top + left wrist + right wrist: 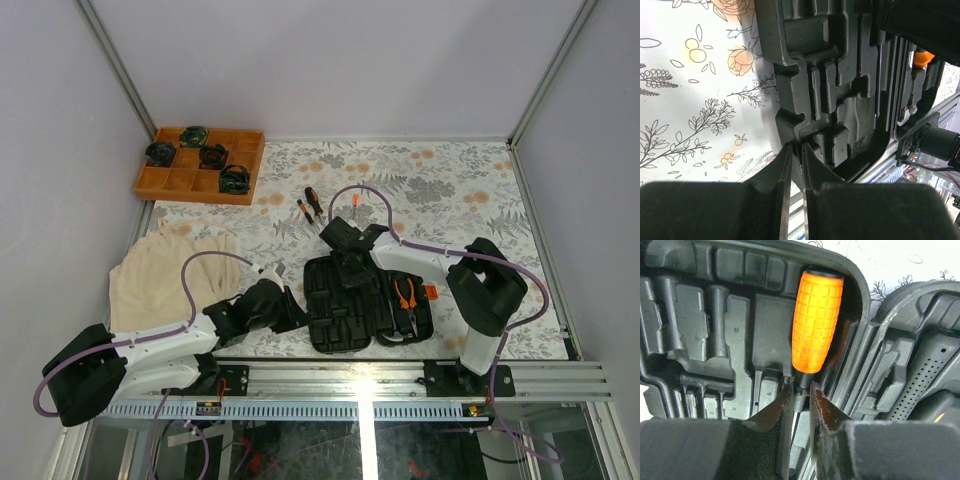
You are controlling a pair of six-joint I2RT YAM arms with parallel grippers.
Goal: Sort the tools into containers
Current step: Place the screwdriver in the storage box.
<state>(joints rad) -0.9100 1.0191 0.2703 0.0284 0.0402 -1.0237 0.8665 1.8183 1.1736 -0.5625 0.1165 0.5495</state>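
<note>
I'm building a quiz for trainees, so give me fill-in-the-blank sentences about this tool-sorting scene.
The tool in the right gripper has an ____ handle.
The pliers lie in the ____ half of the open tool case.
The orange tray holds ____ coiled items.
Missing words: orange; right; four.

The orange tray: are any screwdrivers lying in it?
No, the orange tray holds only round black-green coiled items.
</note>
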